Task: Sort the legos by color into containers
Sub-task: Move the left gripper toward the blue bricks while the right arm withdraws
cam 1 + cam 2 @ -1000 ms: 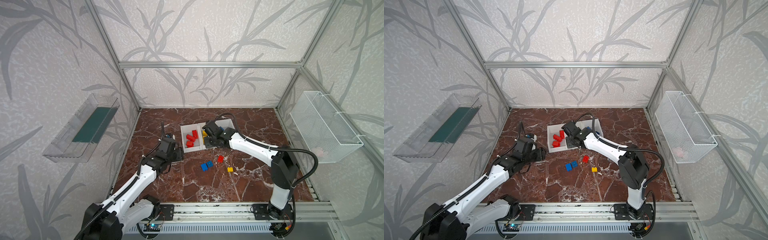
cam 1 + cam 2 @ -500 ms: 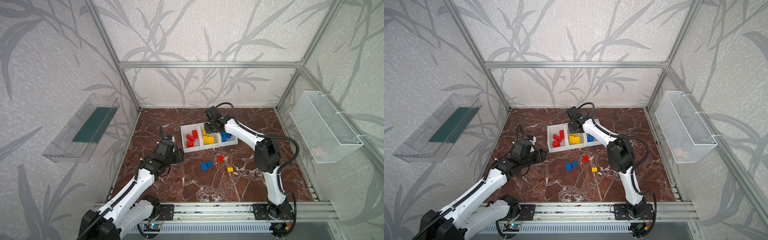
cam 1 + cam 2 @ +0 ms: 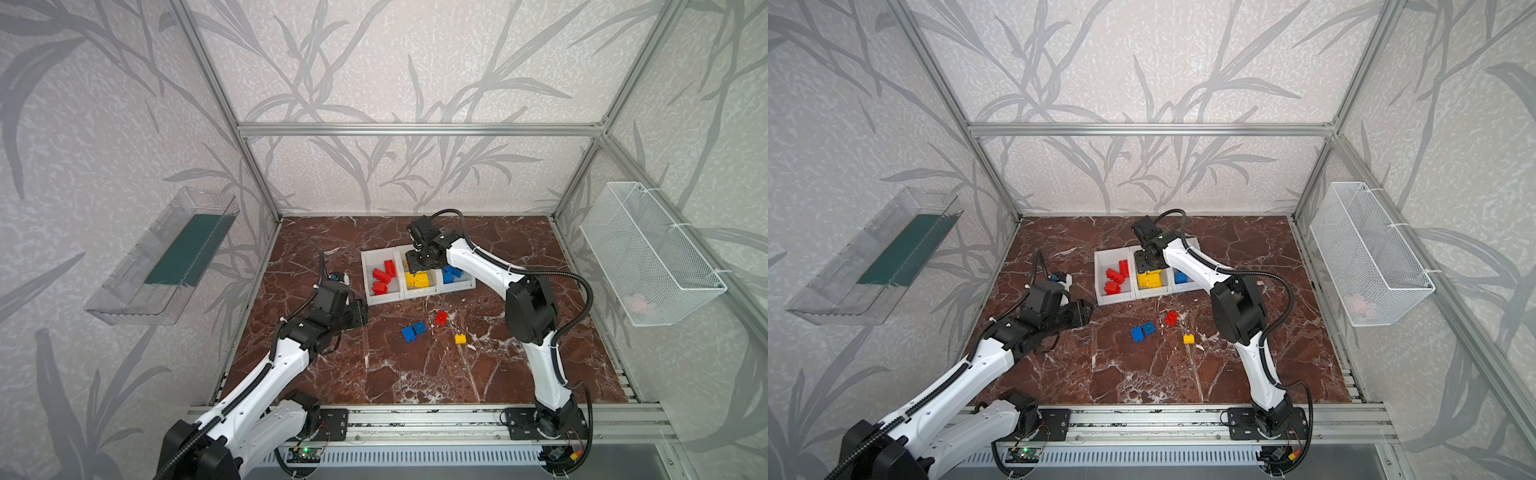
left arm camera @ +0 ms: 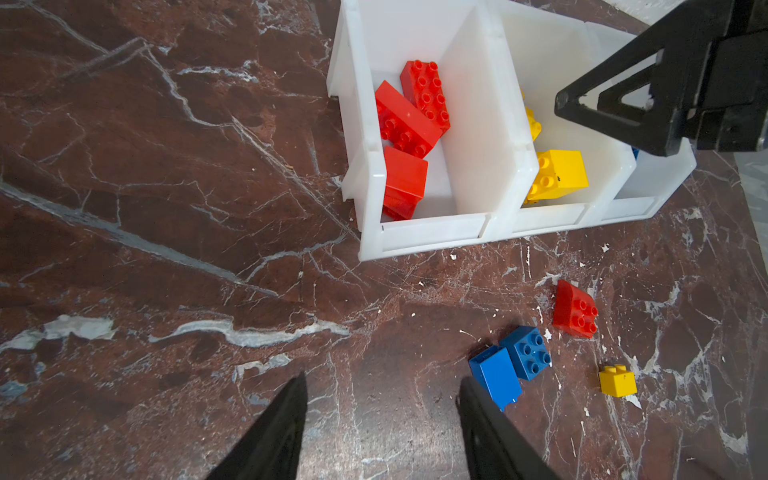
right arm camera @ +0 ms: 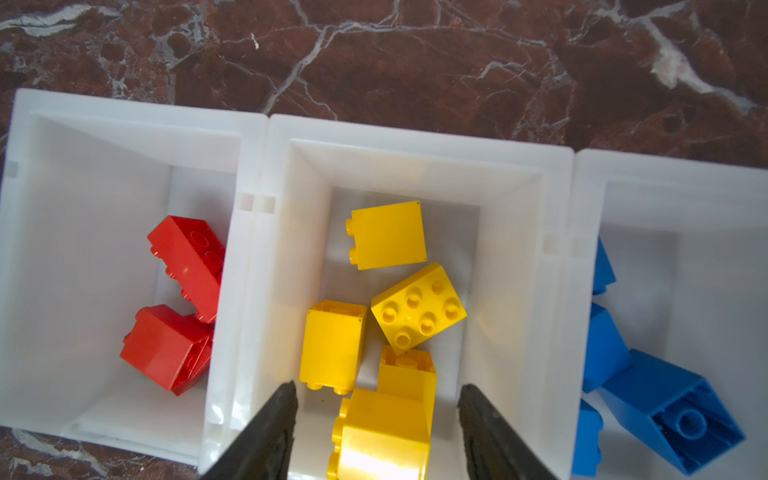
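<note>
One yellow lego below, btwn parted R jaws — mid bin.

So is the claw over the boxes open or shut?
Open: the right gripper, over the middle container, has fingers apart, clear of the yellow legos.

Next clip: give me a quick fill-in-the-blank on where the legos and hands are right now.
1. The right hand hangs open over the white bin that contains ____ legos.
2. Loose on the marble table lie one red lego, one yellow lego and ____ blue legos.
3. The left hand, open above the table, grips ____.
Missing words: yellow; two; nothing.
</note>
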`<state>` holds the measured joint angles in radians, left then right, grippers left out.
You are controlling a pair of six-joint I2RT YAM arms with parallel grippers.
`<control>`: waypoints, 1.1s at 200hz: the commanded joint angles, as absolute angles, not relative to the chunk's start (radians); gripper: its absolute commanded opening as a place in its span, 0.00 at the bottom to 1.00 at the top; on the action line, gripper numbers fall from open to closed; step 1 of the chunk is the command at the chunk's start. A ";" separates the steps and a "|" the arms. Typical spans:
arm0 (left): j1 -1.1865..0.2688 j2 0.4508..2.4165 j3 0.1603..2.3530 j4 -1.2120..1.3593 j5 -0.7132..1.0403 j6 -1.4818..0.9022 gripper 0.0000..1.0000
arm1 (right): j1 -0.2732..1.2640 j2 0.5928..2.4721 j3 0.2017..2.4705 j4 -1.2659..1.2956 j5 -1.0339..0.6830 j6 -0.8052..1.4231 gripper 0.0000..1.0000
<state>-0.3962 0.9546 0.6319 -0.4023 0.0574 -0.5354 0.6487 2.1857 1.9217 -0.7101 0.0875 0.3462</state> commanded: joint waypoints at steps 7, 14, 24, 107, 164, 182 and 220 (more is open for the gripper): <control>-0.392 0.933 0.620 -0.416 0.058 -0.546 0.61 | 0.647 2.127 1.946 -0.736 0.092 0.343 0.64; -0.392 0.933 0.620 -0.417 0.059 -0.547 0.61 | 0.647 2.119 1.944 -0.736 0.092 0.343 0.64; -0.392 0.931 0.617 -0.417 0.060 -0.547 0.61 | 0.647 2.107 1.937 -0.732 0.092 0.343 0.65; -0.399 0.940 0.604 -0.390 0.111 -0.526 0.61 | 0.647 1.856 1.706 -0.652 0.112 0.363 0.65; -0.462 1.017 0.625 -0.366 0.140 -0.502 0.61 | 0.630 1.519 1.298 -0.574 0.168 0.432 0.66; -0.511 1.050 0.637 -0.360 0.138 -0.491 0.61 | 0.626 1.416 1.172 -0.563 0.178 0.471 0.66; -0.628 1.153 0.664 -0.351 0.158 -0.503 0.61 | 0.623 1.267 0.991 -0.599 0.201 0.528 0.67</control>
